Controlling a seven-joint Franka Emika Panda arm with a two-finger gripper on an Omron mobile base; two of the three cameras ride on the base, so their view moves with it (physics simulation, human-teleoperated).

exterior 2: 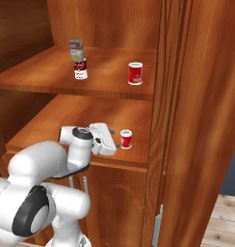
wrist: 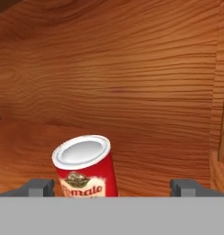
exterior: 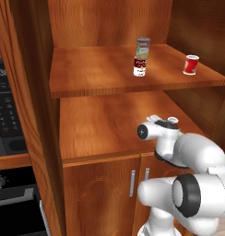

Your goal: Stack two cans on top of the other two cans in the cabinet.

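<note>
On the cabinet's upper shelf [exterior: 96, 73] the pale grey-green can [exterior: 143, 47] [exterior 2: 76, 49] stands on top of the red-over-white can [exterior: 140, 67] [exterior 2: 80, 70]. The plain red can [exterior: 191, 64] [exterior 2: 135, 73] stands alone to its right. On the lower shelf [exterior 2: 61, 118] sits the small red can with white lettering [exterior 2: 125, 139] [wrist: 86, 167], upright. My gripper [exterior 2: 116, 141] [wrist: 114, 188] is open at this can's level. In the hand view the can stands between the two fingertips [wrist: 40, 187], nearer the left one and touching neither.
A black oven [exterior: 3, 115] stands left of the cabinet. Below the lower shelf are two doors with slim metal handles [exterior: 132, 183]. The cabinet's side wall [exterior 2: 196, 120] rises close on the right of the small red can.
</note>
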